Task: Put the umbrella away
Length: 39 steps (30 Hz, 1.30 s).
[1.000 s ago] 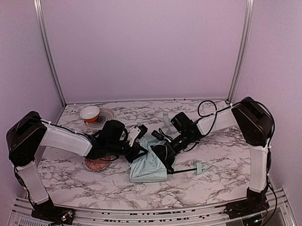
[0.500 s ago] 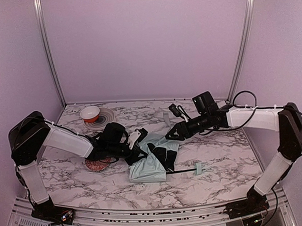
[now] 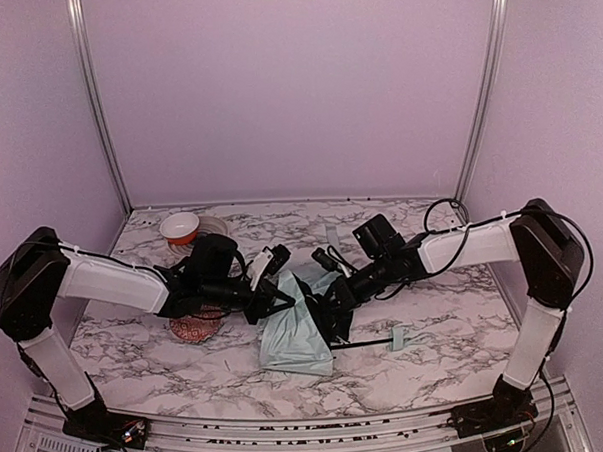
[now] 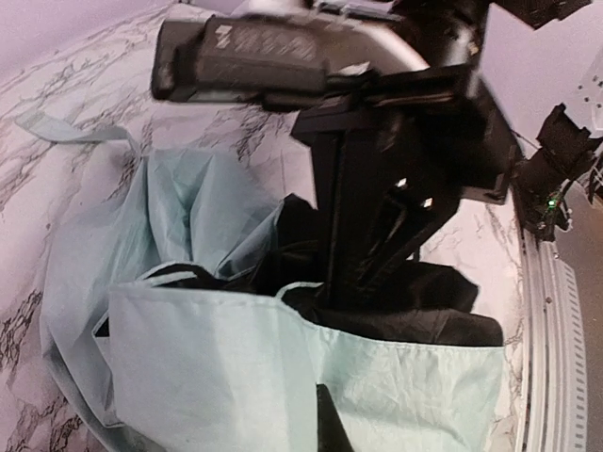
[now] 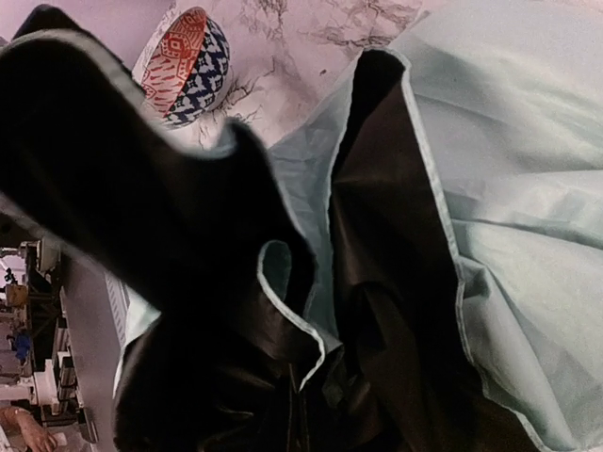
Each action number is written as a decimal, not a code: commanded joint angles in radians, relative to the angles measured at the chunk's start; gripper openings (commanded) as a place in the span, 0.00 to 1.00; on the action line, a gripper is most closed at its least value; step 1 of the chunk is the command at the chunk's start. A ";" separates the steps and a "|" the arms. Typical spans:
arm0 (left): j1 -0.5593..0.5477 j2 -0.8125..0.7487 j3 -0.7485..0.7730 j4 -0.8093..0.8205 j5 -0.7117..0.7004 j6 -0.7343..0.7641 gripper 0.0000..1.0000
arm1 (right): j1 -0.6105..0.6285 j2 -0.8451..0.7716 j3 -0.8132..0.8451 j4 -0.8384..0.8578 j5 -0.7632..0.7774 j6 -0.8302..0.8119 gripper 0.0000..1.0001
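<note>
Right gripper (image 3: 326, 297) back down, pinching umbrella (image 3: 292, 342) lining, left gripper (image 3: 273, 291) closed on its mint edge

Seen from above, the fingertips of the left end effector (image 3: 272, 292) and the right end effector (image 3: 327, 303) are lost in the folds of the umbrella (image 3: 294, 336), so whether either one pinches fabric cannot be told. The left arm covers only the far edge of the patterned bowl (image 3: 194, 331), just outward of the left end effector. In the right wrist view a blurred black mass (image 5: 122, 207) close to that end effector could be finger or lining, and the umbrella is cut off at the right and bottom edges.
</note>
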 commanded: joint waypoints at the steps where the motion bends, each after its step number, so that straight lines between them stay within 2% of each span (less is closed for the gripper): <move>1: -0.010 -0.110 -0.020 0.025 0.163 0.040 0.00 | -0.002 0.029 0.069 0.039 -0.010 0.002 0.00; 5: -0.054 -0.144 0.008 0.025 0.235 0.060 0.00 | 0.001 0.085 0.119 0.101 -0.022 0.034 0.00; 10: -0.105 -0.105 0.108 0.030 0.287 0.038 0.00 | 0.036 0.180 0.160 0.190 -0.063 0.097 0.00; 14: -0.095 -0.092 0.137 0.067 0.262 0.031 0.00 | 0.054 0.219 0.131 0.286 -0.111 0.156 0.00; 18: -0.053 -0.086 0.138 0.076 0.221 0.010 0.00 | 0.054 0.232 0.115 0.287 -0.121 0.155 0.00; 21: -0.033 -0.104 0.103 0.076 0.221 0.007 0.00 | 0.050 0.226 0.167 0.174 -0.116 0.080 0.10; 23: -0.032 -0.130 0.077 0.076 0.222 0.019 0.00 | 0.042 0.213 0.219 0.067 -0.110 0.006 0.21; 25: -0.032 -0.141 0.062 0.076 0.217 0.016 0.00 | 0.016 0.189 0.257 -0.018 -0.111 -0.047 0.33; 28: -0.032 -0.145 0.047 0.076 0.217 -0.001 0.00 | -0.046 0.149 0.305 -0.115 -0.132 -0.096 0.43; 32: -0.032 -0.150 0.034 0.076 0.215 -0.010 0.00 | -0.139 0.119 0.307 -0.195 -0.172 -0.146 0.53; 39: -0.032 -0.145 0.047 0.077 0.208 -0.010 0.00 | -0.139 0.216 0.300 -0.152 -0.115 -0.128 0.54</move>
